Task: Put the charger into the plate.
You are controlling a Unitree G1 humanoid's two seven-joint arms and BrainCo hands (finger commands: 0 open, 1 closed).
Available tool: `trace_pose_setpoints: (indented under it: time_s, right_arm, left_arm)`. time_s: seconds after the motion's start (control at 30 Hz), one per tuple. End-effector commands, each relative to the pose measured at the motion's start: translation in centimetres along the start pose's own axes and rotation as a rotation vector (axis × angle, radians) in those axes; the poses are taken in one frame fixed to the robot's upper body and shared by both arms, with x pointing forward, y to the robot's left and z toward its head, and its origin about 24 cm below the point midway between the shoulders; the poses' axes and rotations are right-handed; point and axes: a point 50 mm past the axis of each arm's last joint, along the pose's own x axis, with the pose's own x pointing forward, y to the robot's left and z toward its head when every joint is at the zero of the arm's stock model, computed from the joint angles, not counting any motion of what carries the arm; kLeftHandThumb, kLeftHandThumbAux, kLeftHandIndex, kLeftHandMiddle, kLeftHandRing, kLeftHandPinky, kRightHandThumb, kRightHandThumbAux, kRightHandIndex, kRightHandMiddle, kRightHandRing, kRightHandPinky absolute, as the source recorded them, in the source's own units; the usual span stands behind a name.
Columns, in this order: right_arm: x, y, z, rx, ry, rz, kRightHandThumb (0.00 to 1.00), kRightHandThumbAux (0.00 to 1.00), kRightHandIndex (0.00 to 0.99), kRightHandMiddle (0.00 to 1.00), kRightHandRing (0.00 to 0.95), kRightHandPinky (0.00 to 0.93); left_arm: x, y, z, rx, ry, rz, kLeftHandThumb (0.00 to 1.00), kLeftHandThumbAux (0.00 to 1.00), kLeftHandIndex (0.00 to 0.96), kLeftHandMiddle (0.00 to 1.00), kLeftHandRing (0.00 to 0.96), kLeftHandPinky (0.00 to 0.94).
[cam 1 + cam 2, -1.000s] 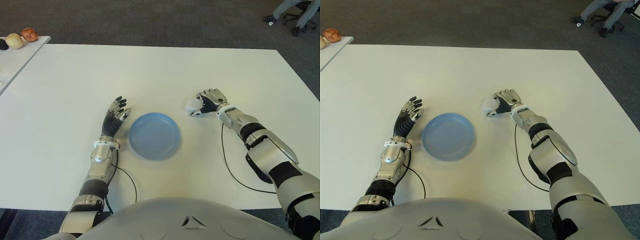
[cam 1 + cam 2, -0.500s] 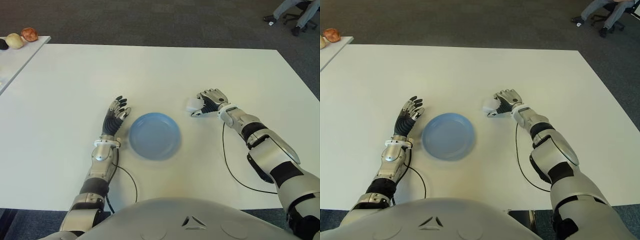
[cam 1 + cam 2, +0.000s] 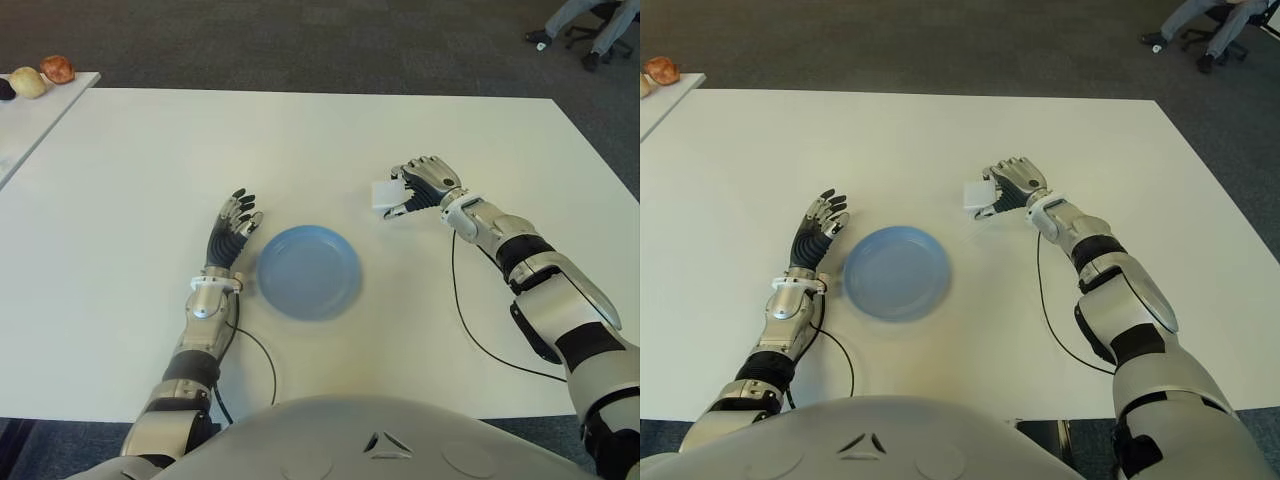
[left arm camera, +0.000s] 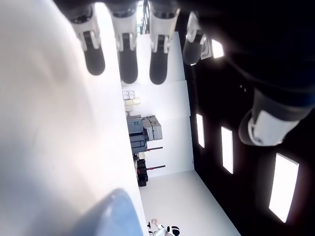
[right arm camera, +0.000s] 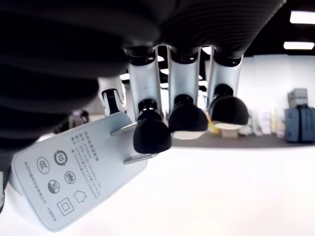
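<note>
Charger [image 3: 387,193] pinched in right robot hand [image 3: 418,187], off table, right of plate [image 3: 307,271]; left robot hand [image 3: 232,228] spread.

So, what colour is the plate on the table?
The plate is light blue, plain without pattern; the left eye view shows it best.

We see round blue plate [image 3: 308,271] on white table [image 3: 120,180], near front edge. Left hand [image 3: 232,228] just beside plate's left. Right hand [image 3: 425,184] right of and behind plate, holding small white charger [image 3: 387,193] above table, apart from plate.
</note>
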Motion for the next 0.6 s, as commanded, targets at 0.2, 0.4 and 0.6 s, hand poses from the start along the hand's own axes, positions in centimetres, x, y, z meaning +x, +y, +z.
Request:
trace_pose_setpoints:
  time_s: [0.2,0.4,0.6]
  right_arm:
    - [0.3,-4.5,3.0,0.059,-0.147,-0.184,0.745,0.708,0.441,0.883,0.874,0.859]
    - [0.0,-5.3,4.4,0.093,-0.177,-0.220,0.747,0.708,0.441,0.885,0.879,0.867]
    - [-0.4,-6.6,6.3,0.131,-0.226,-0.243,0.749,0.707,0.441,0.886,0.884,0.873]
  left_arm:
    - [-2.5,-0.9,-3.4,-0.015,0.198,-0.005,0.000,0.493,0.123,0.197,0.179,0.172]
    - [-2.4,-0.8,-3.5,-0.029,0.206,-0.003,0.000,0.500,0.125,0.200,0.181,0.170]
    - [-2.2,-0.7,-3.6,-0.032,0.216,-0.003,0.000,0.500,0.129,0.200,0.181,0.173]
